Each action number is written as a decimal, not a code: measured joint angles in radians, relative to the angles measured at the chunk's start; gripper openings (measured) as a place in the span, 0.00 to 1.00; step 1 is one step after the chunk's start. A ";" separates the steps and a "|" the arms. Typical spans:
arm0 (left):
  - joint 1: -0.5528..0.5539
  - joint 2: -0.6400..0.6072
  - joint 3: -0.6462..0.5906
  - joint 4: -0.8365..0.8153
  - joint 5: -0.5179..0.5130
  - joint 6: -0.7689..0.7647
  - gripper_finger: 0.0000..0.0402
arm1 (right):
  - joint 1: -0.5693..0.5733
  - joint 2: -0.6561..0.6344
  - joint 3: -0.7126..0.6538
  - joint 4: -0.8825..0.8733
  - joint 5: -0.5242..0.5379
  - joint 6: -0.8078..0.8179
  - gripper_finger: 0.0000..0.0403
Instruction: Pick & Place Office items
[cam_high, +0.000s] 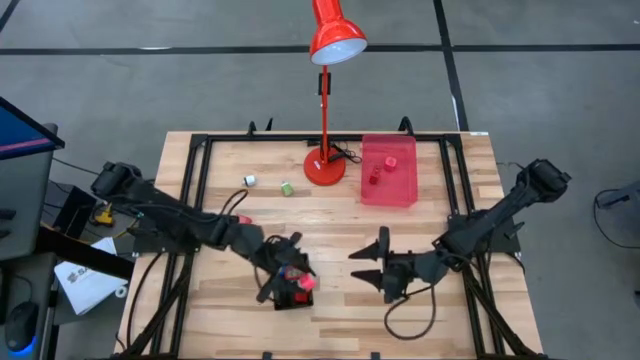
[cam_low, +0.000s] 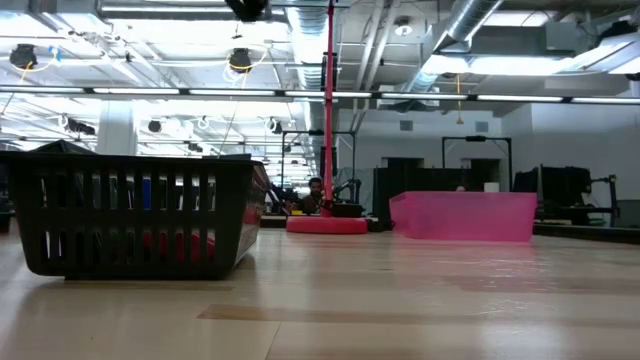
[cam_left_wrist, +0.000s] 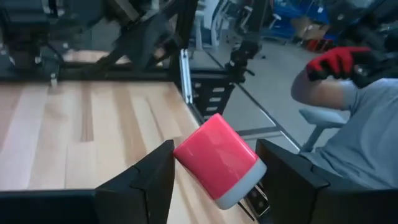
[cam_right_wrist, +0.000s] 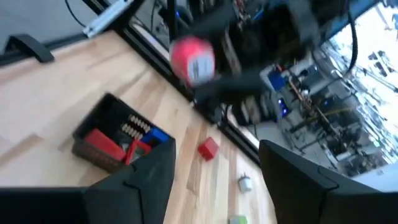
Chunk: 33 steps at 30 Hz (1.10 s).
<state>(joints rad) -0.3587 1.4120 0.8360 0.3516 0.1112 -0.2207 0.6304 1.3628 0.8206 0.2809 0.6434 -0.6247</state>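
With pink block pinched in left gripper seemingly above black tray, pass it to right gripper before releasing; right gripper moving in, spread wide.

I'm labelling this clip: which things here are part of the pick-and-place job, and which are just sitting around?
Job: pink capped piece, held by left gripper; white piece; green piece; red block; black tray and red translucent tray holding pieces; right gripper, open.
Lying about: red desk lamp.
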 joint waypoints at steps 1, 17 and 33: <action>0.014 0.010 0.000 0.003 0.017 0.000 0.48 | 0.002 0.000 0.005 0.001 -0.002 -0.001 0.56; 0.093 0.078 0.000 0.169 0.105 0.002 0.49 | -0.057 0.110 0.041 0.116 -0.127 0.004 0.66; 0.089 0.094 0.001 0.190 0.104 0.003 0.49 | -0.134 0.258 0.237 0.039 -0.229 -0.041 0.66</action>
<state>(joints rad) -0.2695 1.5059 0.8368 0.5413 0.2153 -0.2173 0.4961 1.6209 1.0578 0.3195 0.4141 -0.6659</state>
